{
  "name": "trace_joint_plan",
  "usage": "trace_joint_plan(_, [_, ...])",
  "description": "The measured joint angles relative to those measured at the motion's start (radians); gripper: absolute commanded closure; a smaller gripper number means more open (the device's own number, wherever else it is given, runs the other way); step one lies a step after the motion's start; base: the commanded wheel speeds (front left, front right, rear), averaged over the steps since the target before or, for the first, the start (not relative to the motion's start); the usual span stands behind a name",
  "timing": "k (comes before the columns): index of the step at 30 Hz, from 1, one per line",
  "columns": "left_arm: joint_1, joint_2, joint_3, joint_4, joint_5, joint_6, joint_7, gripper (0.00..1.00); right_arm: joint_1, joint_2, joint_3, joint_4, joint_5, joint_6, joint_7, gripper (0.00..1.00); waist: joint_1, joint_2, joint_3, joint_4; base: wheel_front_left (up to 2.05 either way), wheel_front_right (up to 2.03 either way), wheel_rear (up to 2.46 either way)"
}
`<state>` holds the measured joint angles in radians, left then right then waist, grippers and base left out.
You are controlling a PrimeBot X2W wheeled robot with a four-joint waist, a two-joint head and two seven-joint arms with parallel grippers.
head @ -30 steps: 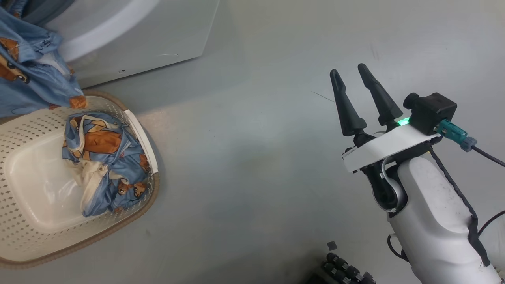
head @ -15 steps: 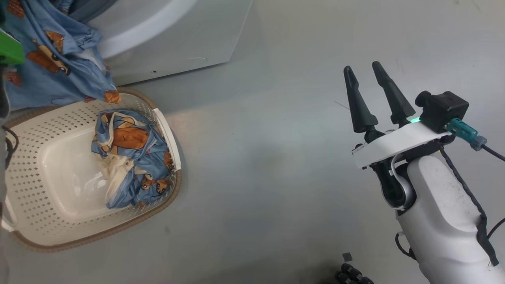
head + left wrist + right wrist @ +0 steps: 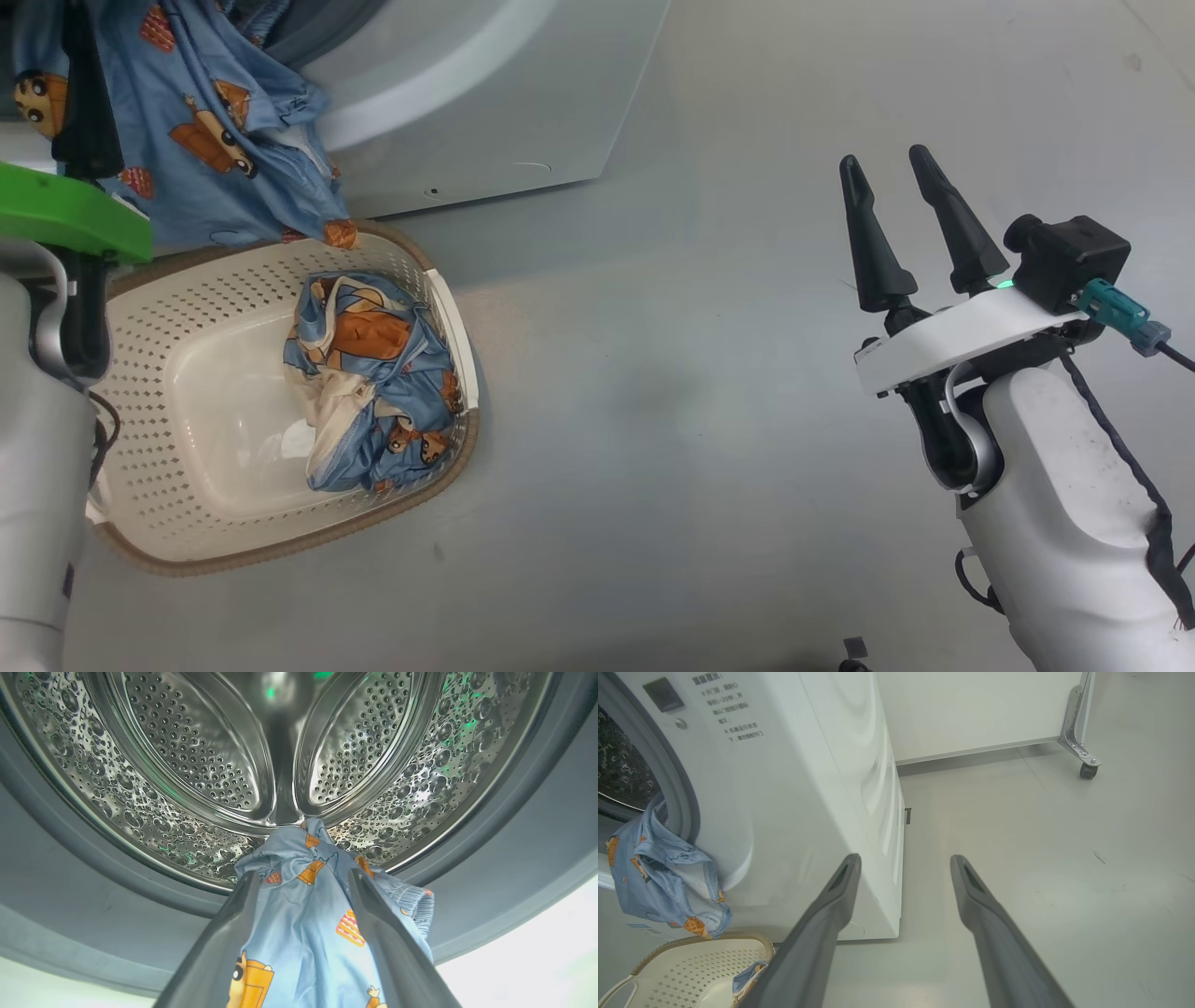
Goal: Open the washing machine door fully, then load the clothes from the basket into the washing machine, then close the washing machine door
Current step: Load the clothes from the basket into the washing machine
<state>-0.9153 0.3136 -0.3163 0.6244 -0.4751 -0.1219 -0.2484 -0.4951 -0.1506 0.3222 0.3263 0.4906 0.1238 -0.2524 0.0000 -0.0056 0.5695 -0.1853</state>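
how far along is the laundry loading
Done: the door is open, the drum exposed. In hand: one blue garment lies between the fingers of the open left gripper, draped over the drum lip, partly out. Left: the bundle in the basket, then closing the door.

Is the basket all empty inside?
No, a crumpled bundle of blue clothes with orange cartoon patches lies inside the basket.
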Motion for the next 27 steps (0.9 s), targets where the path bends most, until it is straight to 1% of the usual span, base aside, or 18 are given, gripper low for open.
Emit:
trace_joint_plan(5, [0.074,-0.003,0.031,-0.068,-0.039,0.000,-0.003,0.00,0.000,0.000,0.003,-0.003,-0.002,0.000,0.000,0.00,0.0000,0.0000,-0.022,0.019,0.00,0.00,0.00])
trace_joint_plan(9, [0.140,0.002,0.063,-0.118,-0.045,0.000,-0.008,0.00,0.001,-0.001,0.003,-0.016,-0.007,0.000,0.000,0.00,0.0000,0.0000,-0.033,0.029,0.00,0.00,0.00])
trace_joint_plan(12, [0.192,0.002,0.095,-0.180,-0.048,0.000,-0.008,0.00,0.001,-0.001,-0.005,-0.032,-0.007,0.000,0.000,0.00,0.0000,0.0000,-0.035,0.033,0.00,0.00,0.00])
trace_joint_plan(18, [0.293,-0.003,0.125,-0.294,-0.045,0.000,-0.008,0.00,0.003,-0.005,-0.020,-0.063,-0.018,0.000,0.000,0.00,0.0000,0.0000,-0.032,0.039,0.00,0.00,0.00])
trace_joint_plan(27, [0.435,-0.013,0.150,-0.401,-0.024,0.000,-0.008,0.00,0.013,-0.005,-0.026,-0.091,-0.025,0.000,0.000,0.00,0.0000,0.0000,-0.022,0.042,0.00,0.00,0.00])
